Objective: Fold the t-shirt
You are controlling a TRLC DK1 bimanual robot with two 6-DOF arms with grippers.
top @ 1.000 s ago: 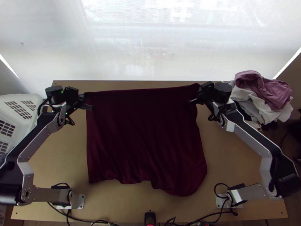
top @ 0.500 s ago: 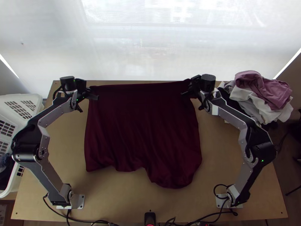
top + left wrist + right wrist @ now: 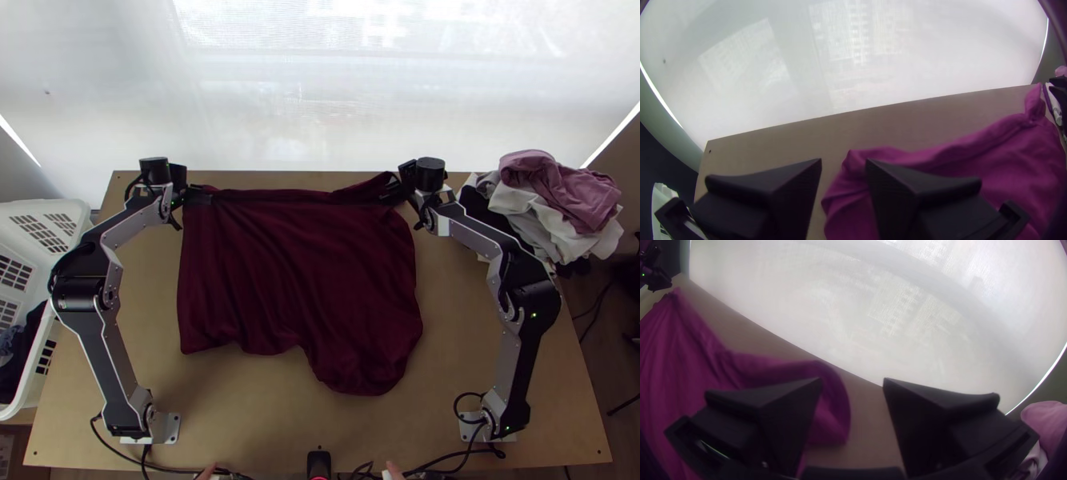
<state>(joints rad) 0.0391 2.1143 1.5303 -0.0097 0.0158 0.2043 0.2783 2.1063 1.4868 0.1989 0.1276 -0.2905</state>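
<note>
And here's my dark red t-shirt [image 3: 296, 264], wrinkled but spread out between the two grippers, a far corner at each one's fingertips! Left gripper [image 3: 208, 197], fingers parted; right gripper [image 3: 389, 194], fingers wide, with piled clothes [image 3: 556, 204] beyond its outer side.

Clothes pile [image 3: 558, 196] right of t-shirt [image 3: 296, 272]

Daylight glared white through the pale screen [image 3: 336, 96] along the far side, leaving the table [image 3: 248, 408] dimmer. Both wrist views bowed straight edges and darkened at the corners.
</note>
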